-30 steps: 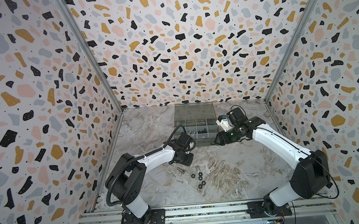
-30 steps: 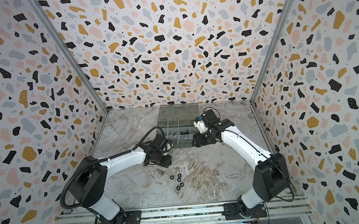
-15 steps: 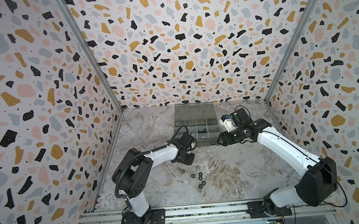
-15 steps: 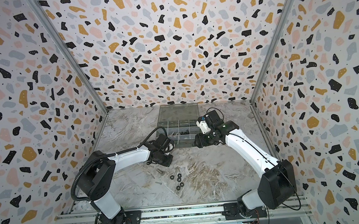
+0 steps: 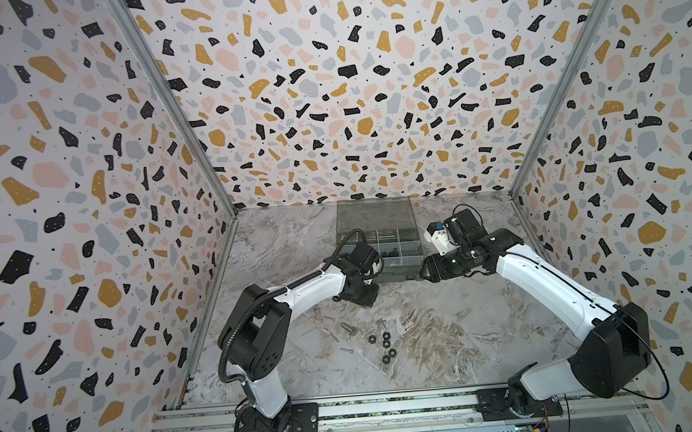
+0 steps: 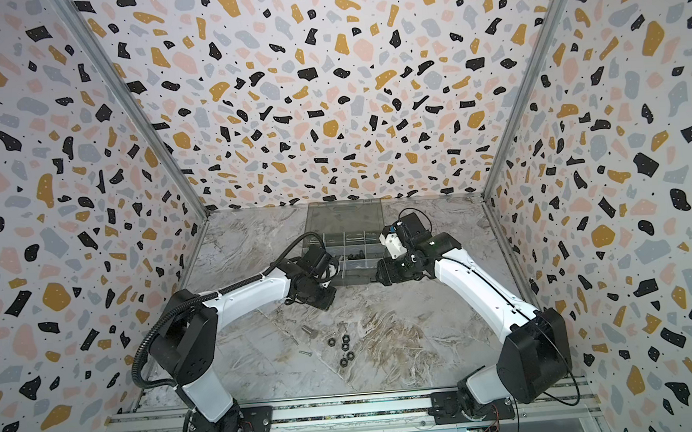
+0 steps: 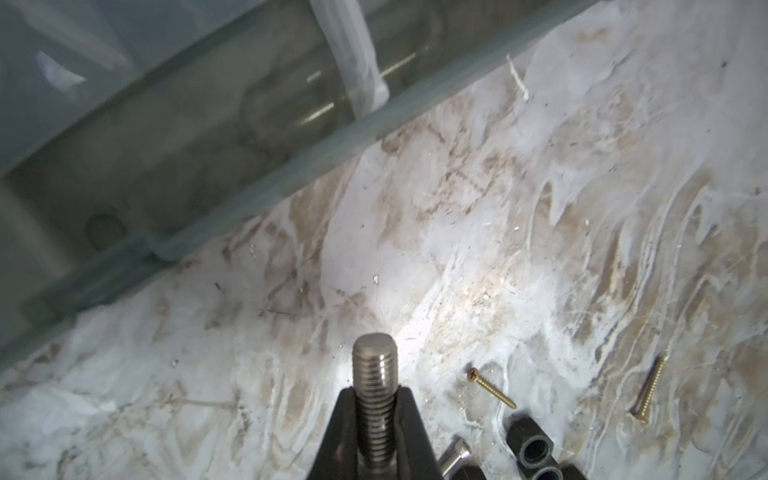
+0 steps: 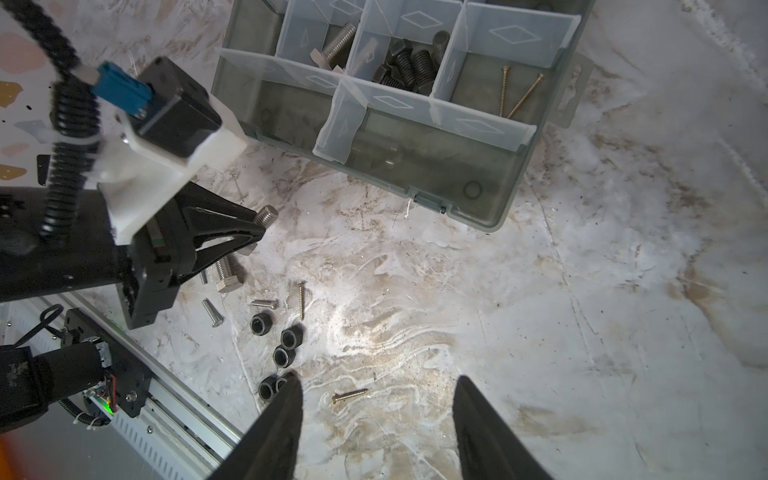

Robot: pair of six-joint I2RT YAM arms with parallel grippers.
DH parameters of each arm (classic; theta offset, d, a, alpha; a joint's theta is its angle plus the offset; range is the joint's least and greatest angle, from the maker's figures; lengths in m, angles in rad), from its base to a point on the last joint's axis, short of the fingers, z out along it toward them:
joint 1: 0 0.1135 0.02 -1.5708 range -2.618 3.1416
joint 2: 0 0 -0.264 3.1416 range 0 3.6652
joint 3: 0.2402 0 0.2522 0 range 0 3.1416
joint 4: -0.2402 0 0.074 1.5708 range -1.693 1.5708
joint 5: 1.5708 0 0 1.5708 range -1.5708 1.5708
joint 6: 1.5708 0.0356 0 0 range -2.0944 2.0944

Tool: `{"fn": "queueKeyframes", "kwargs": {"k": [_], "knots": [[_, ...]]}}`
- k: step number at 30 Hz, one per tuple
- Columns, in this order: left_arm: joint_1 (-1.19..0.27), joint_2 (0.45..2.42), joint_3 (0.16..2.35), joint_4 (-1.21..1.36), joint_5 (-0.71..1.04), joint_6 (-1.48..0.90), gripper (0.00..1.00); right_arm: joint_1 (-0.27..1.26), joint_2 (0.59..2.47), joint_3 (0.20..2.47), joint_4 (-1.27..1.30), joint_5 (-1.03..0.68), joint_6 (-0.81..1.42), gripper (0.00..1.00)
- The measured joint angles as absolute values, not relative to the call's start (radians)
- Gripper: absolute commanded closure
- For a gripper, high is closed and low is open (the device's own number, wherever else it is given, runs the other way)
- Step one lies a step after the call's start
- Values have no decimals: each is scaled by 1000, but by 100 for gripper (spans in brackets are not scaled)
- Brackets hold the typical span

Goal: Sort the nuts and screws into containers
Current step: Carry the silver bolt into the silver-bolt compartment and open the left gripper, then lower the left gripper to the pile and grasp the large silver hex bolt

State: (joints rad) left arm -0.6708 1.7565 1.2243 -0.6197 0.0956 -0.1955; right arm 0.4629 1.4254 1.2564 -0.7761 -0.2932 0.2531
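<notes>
My left gripper [image 7: 375, 397] is shut on a silver threaded screw [image 7: 375, 370], whose blunt end sticks out past the fingertips. In the right wrist view this gripper [image 8: 255, 230] hangs low over the marble table, just in front of the organiser box [image 8: 511, 195]. Its containers hold a silver bolt [image 8: 336, 43], black bolts [image 8: 409, 66] and brass screws [image 8: 515, 93]. Several black nuts [image 8: 286, 345] lie grouped on the table, also seen in both top views [image 5: 382, 346] [image 6: 344, 346]. My right gripper [image 8: 376, 380] is open and empty above a brass screw [image 8: 350, 395].
Loose on the table near the nuts lie a silver hex bolt [image 8: 227, 274], two small silver screws [image 8: 212, 311] [image 8: 264, 304] and a brass screw [image 8: 302, 299]. The box lid [image 5: 375, 215] lies open flat toward the back wall. Terrazzo walls close in three sides.
The left jaws have closed on the silver screw. The left arm's base link has turned. The right arm's elbow has swung out to the right, its gripper staying near the box's front right corner.
</notes>
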Motion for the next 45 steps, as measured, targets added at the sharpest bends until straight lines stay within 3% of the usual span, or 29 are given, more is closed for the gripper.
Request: {"fn": "queueKeyframes", "kwargs": {"k": [10,26,28,31,33,40,45], "knots": [[-639,1795,1430,-707,58,-171,92,439,1425,1256,-777,-290,253,40],[-529,2135,1862,-734,46,-167,89,399,1426,1280,-789,-272,252,40],[-528,2164,1885,-735,50,-167,83,392,1426,1288,-793,-269,252,40],[-523,2198,1918,-739,56,-164,59,384,1426,1295,-797,-264,252,40],[-521,2212,1932,-740,66,-168,49,381,1426,1296,-800,-261,252,40],[-517,2165,1897,-735,72,-171,46,379,1432,1299,-804,-258,252,40],[-515,1935,1668,-735,70,-170,46,379,1459,1306,-799,-282,243,40]]}}
